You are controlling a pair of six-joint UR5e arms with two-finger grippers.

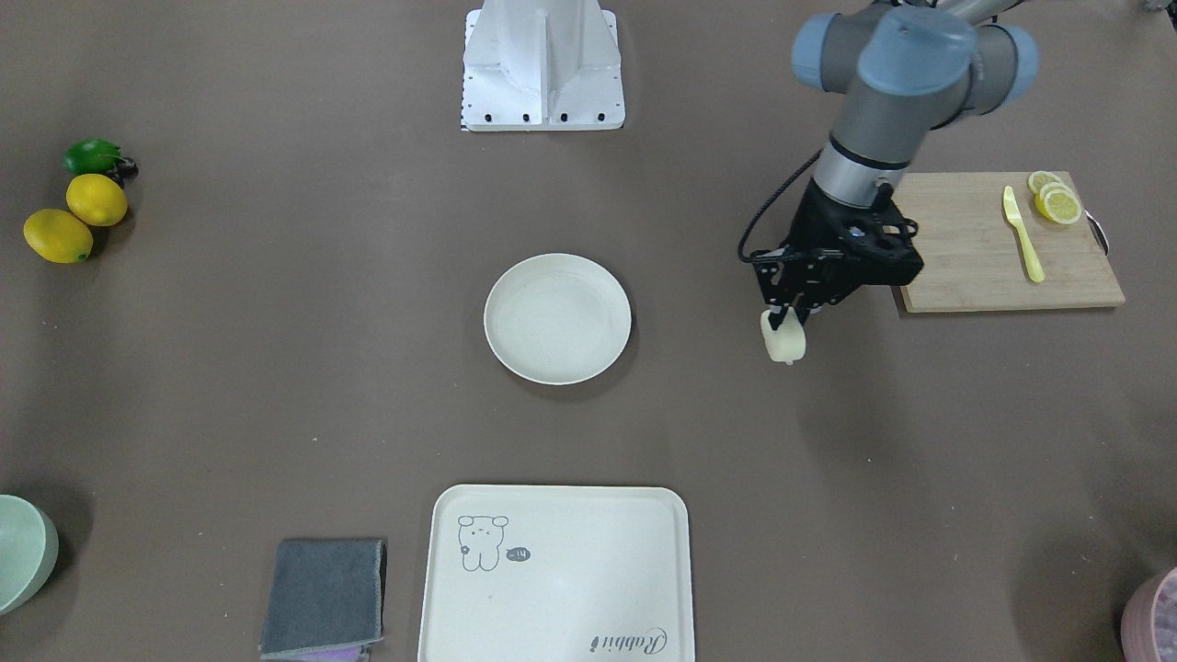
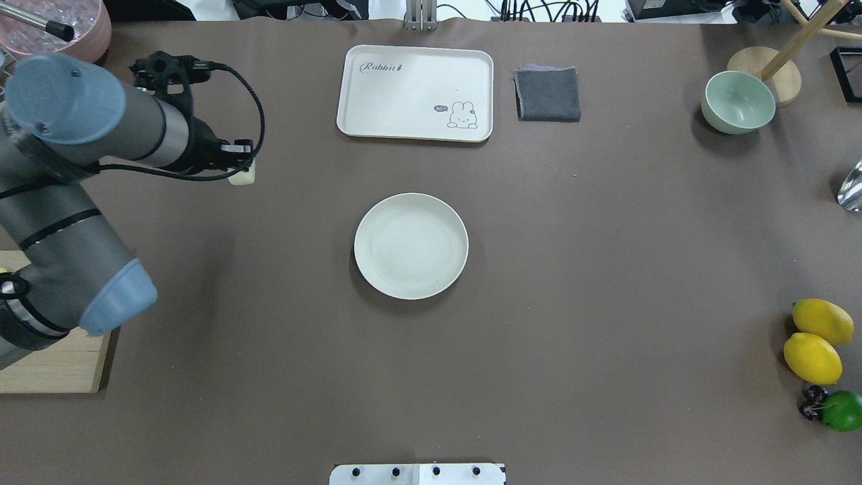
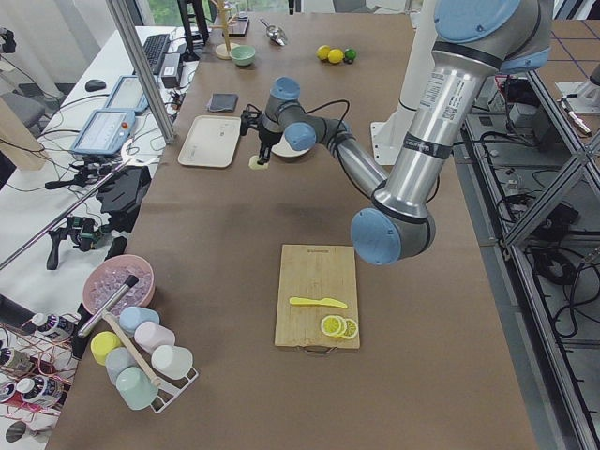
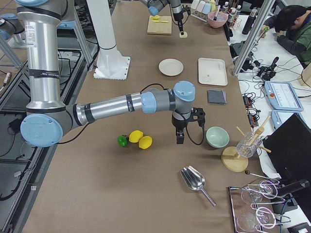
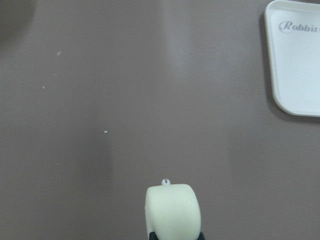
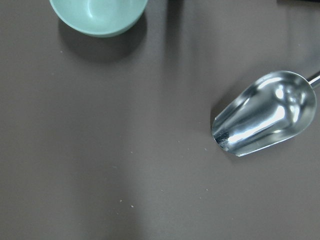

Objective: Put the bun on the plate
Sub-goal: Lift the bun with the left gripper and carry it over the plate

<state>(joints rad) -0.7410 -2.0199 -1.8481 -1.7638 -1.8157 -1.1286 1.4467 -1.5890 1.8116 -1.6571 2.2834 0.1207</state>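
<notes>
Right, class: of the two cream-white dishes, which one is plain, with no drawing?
The round plate in the middle of the table: its surface is bare. The rectangular tray carries a small animal drawing and the word Rabbit.

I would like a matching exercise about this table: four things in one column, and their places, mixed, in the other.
1 bun
2 plate
3 lemon slices
4 grey cloth

A on the cutting board
B in the left gripper
C beside the tray
D middle of the table

Pairs: 1-B, 2-D, 3-A, 4-C
</notes>
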